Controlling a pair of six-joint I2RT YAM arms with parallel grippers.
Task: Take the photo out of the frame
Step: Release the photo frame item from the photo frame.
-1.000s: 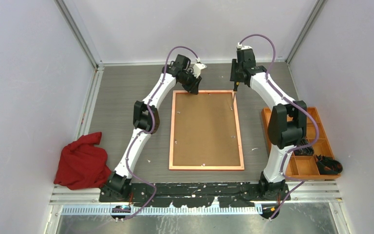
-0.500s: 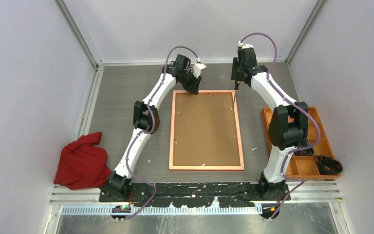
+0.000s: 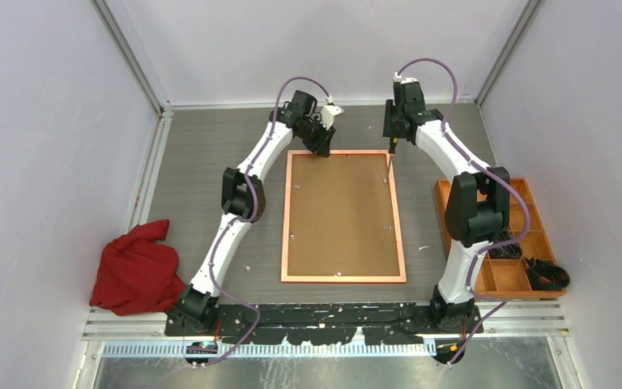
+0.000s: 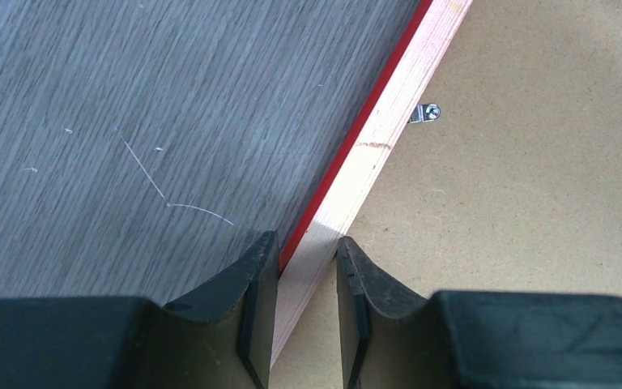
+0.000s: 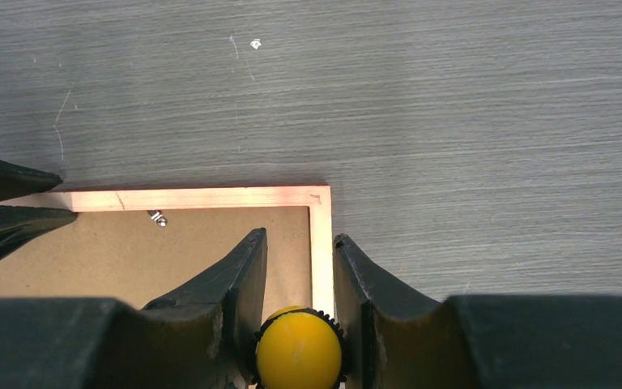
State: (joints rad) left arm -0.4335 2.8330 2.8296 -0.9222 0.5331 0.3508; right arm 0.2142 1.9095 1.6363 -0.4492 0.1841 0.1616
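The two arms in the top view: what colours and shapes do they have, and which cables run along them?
Both the left arm and the right arm have white tubular links, bulky black joints and black bases. A thin purple cable loops along each. The left gripper and right gripper have matte black, wedge-shaped fingers.

Pale orange rim edged bright red on the frame, speckled brown backing board, streaky grey table, yellow-handled tool, red cloth.

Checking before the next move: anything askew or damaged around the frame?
Nothing stands out. The frame lies flat, back up, square to the table. Only a few white scraps lie beside it.
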